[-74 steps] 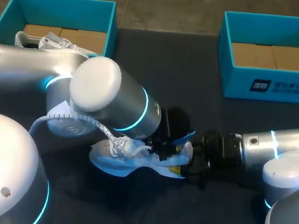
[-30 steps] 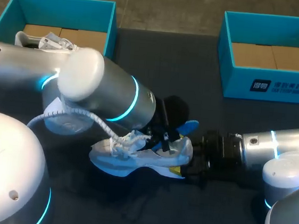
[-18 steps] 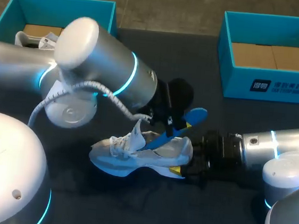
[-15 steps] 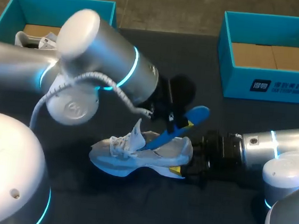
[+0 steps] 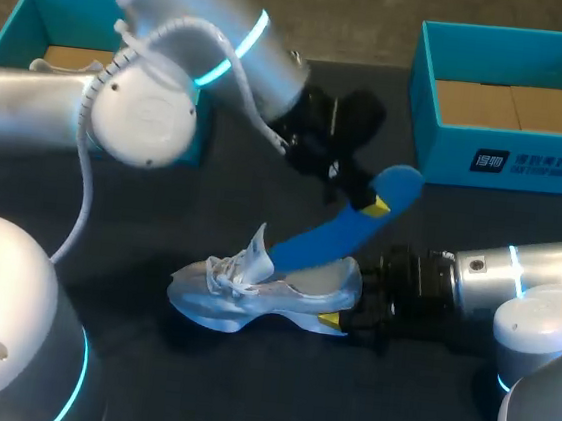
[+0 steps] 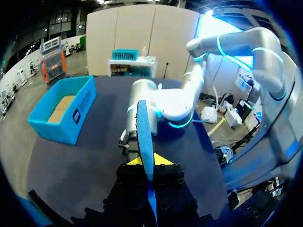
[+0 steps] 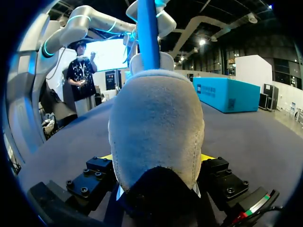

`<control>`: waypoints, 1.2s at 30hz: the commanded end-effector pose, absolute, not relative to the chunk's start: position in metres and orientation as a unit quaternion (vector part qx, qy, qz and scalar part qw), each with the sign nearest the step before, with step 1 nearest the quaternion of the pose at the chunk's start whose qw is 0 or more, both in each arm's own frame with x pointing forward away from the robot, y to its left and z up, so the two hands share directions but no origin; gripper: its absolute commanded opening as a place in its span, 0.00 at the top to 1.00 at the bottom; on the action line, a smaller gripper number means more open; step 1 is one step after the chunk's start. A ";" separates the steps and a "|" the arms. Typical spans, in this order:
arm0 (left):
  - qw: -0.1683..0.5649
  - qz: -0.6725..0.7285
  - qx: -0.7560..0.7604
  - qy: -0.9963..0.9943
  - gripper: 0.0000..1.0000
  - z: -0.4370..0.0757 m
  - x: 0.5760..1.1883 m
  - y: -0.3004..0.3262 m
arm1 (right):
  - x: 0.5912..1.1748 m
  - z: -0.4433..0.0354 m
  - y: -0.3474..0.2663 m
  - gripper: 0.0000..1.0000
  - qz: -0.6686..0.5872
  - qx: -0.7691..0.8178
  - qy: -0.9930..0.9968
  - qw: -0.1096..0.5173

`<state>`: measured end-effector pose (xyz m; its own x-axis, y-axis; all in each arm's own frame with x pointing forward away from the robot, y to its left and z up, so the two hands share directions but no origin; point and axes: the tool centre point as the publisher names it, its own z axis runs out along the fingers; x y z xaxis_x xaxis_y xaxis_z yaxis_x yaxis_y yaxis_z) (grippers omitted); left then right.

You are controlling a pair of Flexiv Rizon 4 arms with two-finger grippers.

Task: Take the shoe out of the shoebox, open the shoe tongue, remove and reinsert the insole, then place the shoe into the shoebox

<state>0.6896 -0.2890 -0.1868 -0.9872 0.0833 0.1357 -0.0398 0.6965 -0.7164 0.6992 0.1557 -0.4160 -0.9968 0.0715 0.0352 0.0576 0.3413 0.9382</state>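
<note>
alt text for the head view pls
The left end effector holds a blue insole raised at a slant, its lower end in a white shoe on the dark table. The right end effector grips the shoe's heel. A teal left shoebox and right shoebox stand behind.

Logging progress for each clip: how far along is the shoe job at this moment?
Done: the shoe is out on the table, tongue raised. In hand: the left tool is shut on the blue insole, lifted mostly clear with its lower end at the shoe's opening, while the right tool grips the heel. Left: free the insole, reinsert it, then put the shoe into a shoebox.
</note>
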 end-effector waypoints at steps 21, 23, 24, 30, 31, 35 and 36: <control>0.073 0.488 -0.004 -0.870 1.00 -0.115 0.673 -0.267 | 0.698 -0.416 0.157 1.00 0.570 0.040 0.821 0.006; 0.073 0.488 -0.004 -0.870 1.00 -0.115 0.673 -0.267 | 0.698 -0.416 0.157 1.00 0.570 0.040 0.821 0.006; 0.073 0.488 -0.004 -0.870 1.00 -0.115 0.673 -0.267 | 0.698 -0.416 0.157 1.00 0.570 0.040 0.821 0.006; 0.076 0.511 0.022 -0.856 1.00 -0.099 0.666 -0.259 | 0.698 -0.416 0.157 1.00 0.570 0.040 0.821 0.006; 0.080 0.516 0.022 -0.852 1.00 -0.095 0.665 -0.257 | 0.698 -0.416 0.157 1.00 0.570 0.040 0.821 0.006; 0.082 0.554 0.024 -0.828 1.00 -0.066 0.653 -0.243 | 0.698 -0.416 0.157 1.00 0.570 0.040 0.821 0.006; 0.083 0.563 0.022 -0.822 1.00 -0.061 0.649 -0.241 | 0.698 -0.416 0.157 1.00 0.570 0.040 0.821 0.006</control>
<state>0.6655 -0.2683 -0.0686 -0.9834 0.0604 0.1710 -0.1316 0.4110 -0.9021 0.6992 0.1557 -0.4160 -0.9968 0.0716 0.0352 0.0576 0.3413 0.9382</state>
